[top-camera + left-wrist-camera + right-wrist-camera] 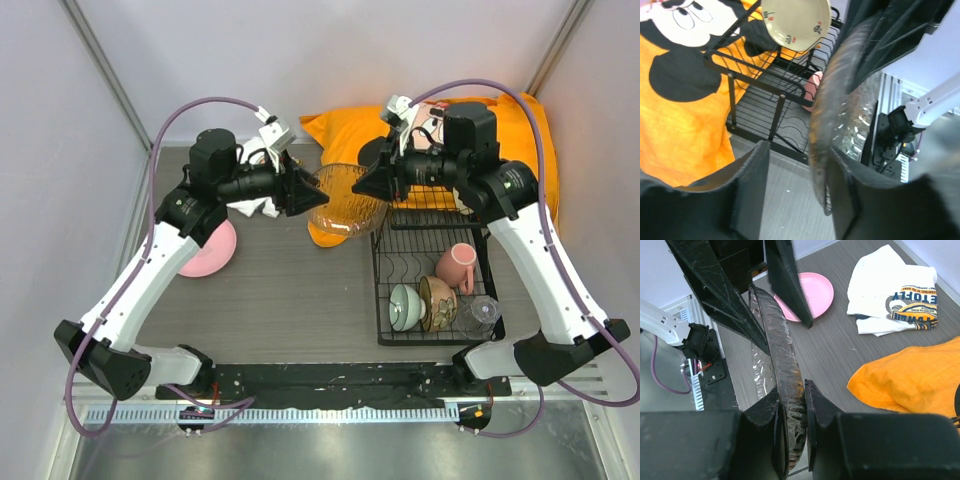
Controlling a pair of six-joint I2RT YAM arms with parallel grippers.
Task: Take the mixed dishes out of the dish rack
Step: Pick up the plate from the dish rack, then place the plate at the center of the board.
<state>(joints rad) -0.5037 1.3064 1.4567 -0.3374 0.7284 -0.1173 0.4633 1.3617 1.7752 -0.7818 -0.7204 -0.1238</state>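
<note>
**Clear glass dish (pixel 345 200) held in the air between both arms, just left of the dish rack (pixel 380 300).**

The counter (pixel 290 300) offers open room between the rack and the pink plate (pixel 210 255) lying flat at far left. An orange cloth (pixel 520 130) covers the far right corner. The right arm hides the rack's far end. The dish is tilted with its face toward the top camera, and its held span runs left to right. The right gripper (pixel 360 185) fingers pinch its rim. The left gripper (pixel 300 190) fingers straddle the opposite rim with a gap on one side. A mug (pixel 458 265), two bowls (pixel 405 305) and a glass (pixel 480 312) crowd the rack's near end.
</note>
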